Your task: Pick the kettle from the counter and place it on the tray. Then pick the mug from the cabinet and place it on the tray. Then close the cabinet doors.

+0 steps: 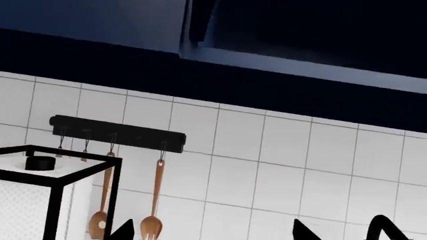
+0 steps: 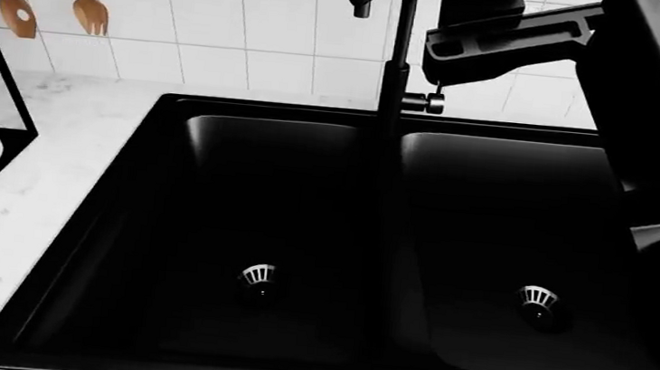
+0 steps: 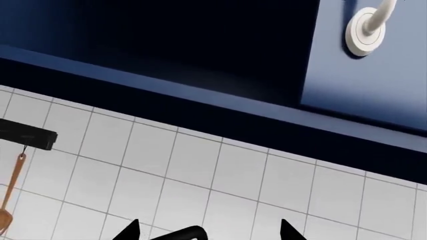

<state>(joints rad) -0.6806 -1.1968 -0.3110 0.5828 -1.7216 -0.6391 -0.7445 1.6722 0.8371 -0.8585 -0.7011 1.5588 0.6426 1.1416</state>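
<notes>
The kettle, the tray and the mug are out of view in every frame. The white marble counter [image 2: 52,176] runs left of the sink. My left gripper [image 1: 213,232] is open, only its two black tips showing against the tiled wall below the dark blue cabinet [image 1: 300,30]. My right gripper [image 3: 209,230] is open too and holds nothing. It points up at the cabinet's dark open inside [image 3: 167,40], where I can make out nothing. A blue cabinet door [image 3: 373,75] with a white handle [image 3: 365,31] stands open beside that opening.
A black double-basin sink [image 2: 145,222] with a tall black faucet [image 2: 397,55] fills the head view. My right arm [image 2: 643,88] crosses its upper right. A black-framed paper-towel holder [image 1: 60,165] and wooden utensils [image 1: 157,200] on a rail [image 1: 117,132] stand at the left.
</notes>
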